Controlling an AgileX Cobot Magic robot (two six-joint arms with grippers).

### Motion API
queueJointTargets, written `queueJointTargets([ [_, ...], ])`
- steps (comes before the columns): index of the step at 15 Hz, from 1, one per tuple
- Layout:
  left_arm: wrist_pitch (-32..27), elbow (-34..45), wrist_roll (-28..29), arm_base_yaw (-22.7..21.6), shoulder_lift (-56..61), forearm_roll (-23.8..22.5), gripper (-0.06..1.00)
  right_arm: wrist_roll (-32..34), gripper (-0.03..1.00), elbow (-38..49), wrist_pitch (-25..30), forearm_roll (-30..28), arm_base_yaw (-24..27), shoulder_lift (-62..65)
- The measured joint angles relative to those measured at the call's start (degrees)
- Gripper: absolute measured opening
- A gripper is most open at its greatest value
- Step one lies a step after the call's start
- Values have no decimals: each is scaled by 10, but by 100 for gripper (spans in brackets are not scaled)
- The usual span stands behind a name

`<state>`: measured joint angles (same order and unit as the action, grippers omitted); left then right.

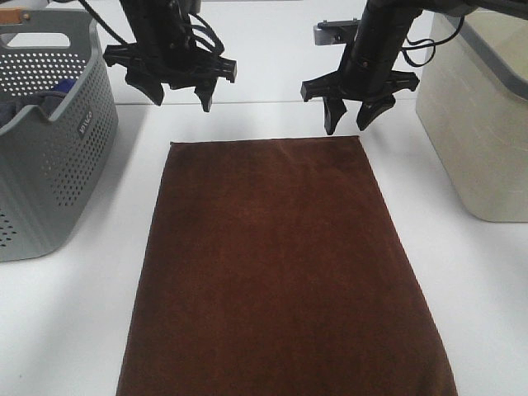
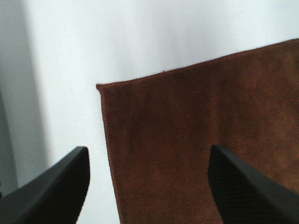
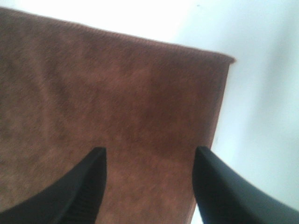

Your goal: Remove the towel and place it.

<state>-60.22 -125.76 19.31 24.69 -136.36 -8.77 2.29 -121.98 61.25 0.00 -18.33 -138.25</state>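
You have the towel [image 1: 285,264], a dark brown rectangle of short nap with stitched hems, lying flat mid-counter [image 1: 462,289] on smooth white. The left fingers [image 1: 204,95] hang spread above its 11 o'clock corner and the right fingers [image 1: 332,114] spread above its 1 o'clock corner, both gripping nothing. A perforated grey basket [image 1: 49,165] stands at 9 o'clock, and a beige bin [image 1: 478,140] at 3.

Small label [image 1: 87,124] on grey basket [image 1: 51,177]: illegible.
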Motion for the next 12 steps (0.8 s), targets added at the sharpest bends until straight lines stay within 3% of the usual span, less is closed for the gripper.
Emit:
queueJointTargets([
  [9,32,-19,-4,-25,-50,0,68,-15,53,-42,-42,6,33,-77],
  [11,32,-19,-6,-24,-50,1,68,-15,46,-42,-45,0,33,-91],
  [12,32,-19,-6,-24,-50,1,68,-15,36,-42,-47,0,33,-92],
])
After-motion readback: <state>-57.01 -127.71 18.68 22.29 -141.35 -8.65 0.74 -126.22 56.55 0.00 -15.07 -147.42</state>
